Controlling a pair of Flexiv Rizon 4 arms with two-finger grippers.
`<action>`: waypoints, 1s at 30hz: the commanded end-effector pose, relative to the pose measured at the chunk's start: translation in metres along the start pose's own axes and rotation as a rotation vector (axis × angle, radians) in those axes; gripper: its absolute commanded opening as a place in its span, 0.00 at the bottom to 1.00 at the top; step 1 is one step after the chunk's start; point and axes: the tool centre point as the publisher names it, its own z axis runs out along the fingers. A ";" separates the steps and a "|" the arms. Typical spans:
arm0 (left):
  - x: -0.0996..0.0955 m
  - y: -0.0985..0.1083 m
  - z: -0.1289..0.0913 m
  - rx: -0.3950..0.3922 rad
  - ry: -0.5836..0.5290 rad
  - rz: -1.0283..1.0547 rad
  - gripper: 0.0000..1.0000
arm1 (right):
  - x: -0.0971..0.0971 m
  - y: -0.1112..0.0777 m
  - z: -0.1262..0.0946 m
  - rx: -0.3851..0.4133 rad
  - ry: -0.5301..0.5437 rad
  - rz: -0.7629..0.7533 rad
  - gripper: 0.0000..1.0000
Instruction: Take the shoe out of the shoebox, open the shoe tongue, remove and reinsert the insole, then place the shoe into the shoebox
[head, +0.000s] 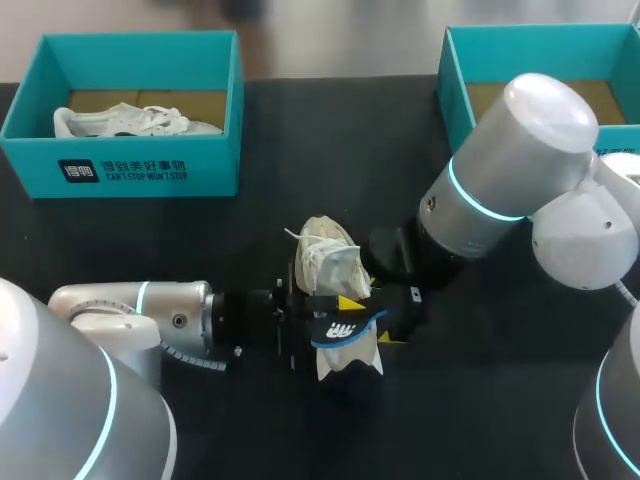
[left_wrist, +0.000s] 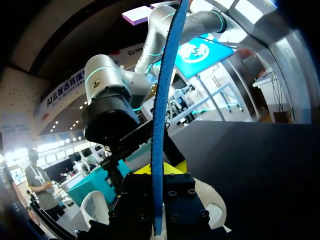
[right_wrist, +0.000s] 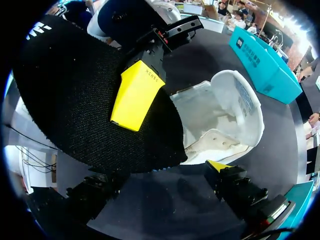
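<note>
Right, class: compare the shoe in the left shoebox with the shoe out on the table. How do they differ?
The boxed shoe lies flat inside the left shoebox; the loose shoe sits out on the table. Nothing touches the boxed shoe, while the loose shoe's black insole is out, pinched in the left arm's fingers. Both are white sneakers.

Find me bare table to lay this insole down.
Free: the table between the left shoebox and right shoebox, and in front of the left one. Crowded: around the shoe, where the insole, left gripper and right gripper meet.
</note>
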 end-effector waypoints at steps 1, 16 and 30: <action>0.002 -0.001 -0.006 -0.009 -0.008 0.004 0.00 | 0.001 0.001 0.001 0.001 -0.003 0.000 1.00; 0.003 0.012 -0.005 -0.059 -0.026 0.000 0.00 | 0.001 0.001 0.001 0.001 -0.003 0.000 1.00; -0.007 0.045 -0.004 -0.141 -0.054 0.002 0.00 | 0.001 0.001 0.001 0.001 -0.003 0.000 1.00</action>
